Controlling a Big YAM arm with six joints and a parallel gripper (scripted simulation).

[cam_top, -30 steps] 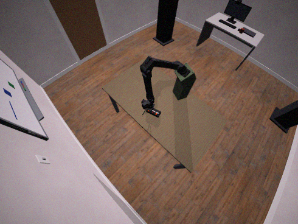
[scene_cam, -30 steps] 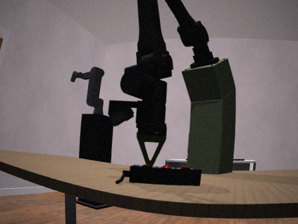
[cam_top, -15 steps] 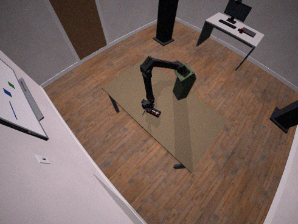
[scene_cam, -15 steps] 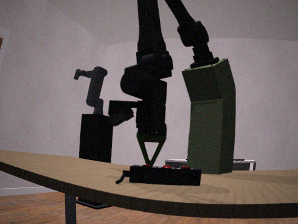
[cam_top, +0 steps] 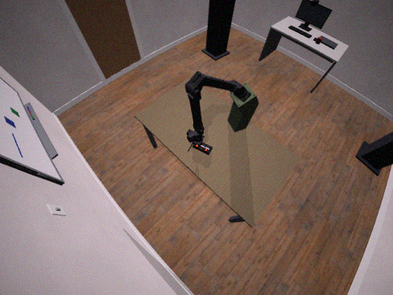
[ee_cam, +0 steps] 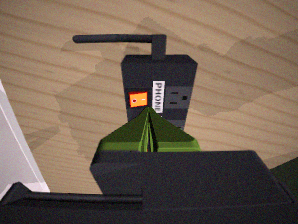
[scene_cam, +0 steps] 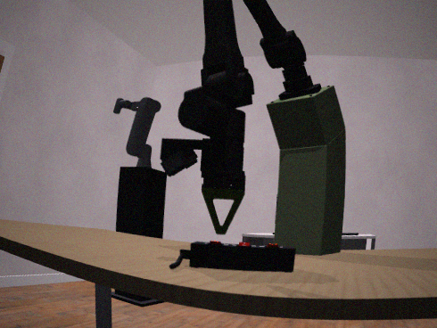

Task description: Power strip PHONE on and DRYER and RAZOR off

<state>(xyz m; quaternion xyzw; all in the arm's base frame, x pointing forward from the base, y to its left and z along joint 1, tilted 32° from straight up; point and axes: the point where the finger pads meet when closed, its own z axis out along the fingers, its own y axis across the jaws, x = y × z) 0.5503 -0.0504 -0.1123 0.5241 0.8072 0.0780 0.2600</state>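
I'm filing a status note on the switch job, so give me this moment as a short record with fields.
gripper: shut on nothing, pointing down, just above the power strip
power strip: black, flat on the table, right way up
PHONE switch: glowing orange, beside its label; gripper tip just short of it
other switches: hidden behind the gripper in the wrist view
table: tan wood
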